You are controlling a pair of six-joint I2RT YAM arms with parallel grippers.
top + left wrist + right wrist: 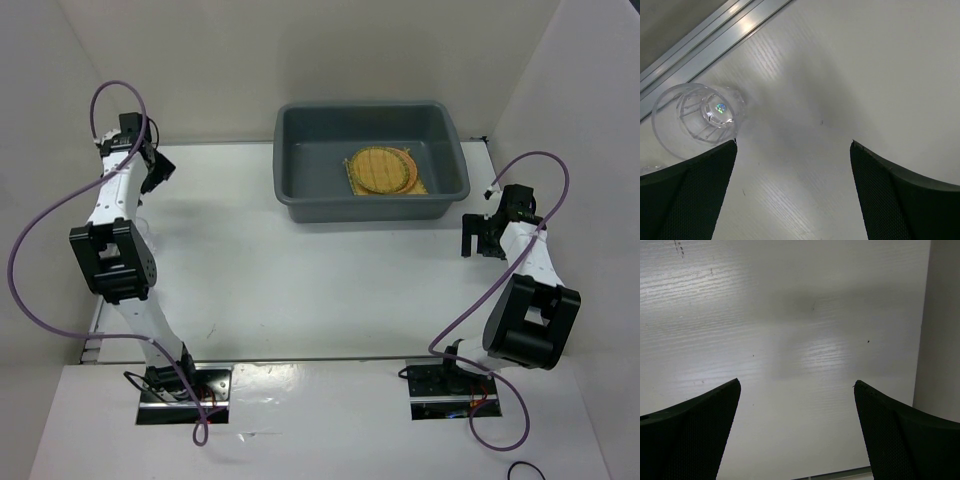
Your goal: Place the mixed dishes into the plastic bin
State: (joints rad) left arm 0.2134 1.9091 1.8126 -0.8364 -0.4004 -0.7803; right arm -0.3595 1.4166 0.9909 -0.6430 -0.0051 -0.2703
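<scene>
The grey plastic bin (360, 211) stands at the back of the table, right of centre. In it lies a square yellow woven mat (422, 186) with a yellow green-rimmed disc (380, 170) on top. A small clear glass cup (697, 117) stands upright on the table beside a metal rail, just beyond my left gripper's left finger (695, 195). My left gripper (792, 145) is open at the far left back of the table (155, 172), nothing between its fingers. My right gripper (796, 382) hangs open over bare table by the right edge (478, 243).
An aluminium rail (715, 35) runs along the table's left edge next to the cup. A white wall (945, 325) rises close to the right of my right gripper. White walls enclose the table on the left, back and right.
</scene>
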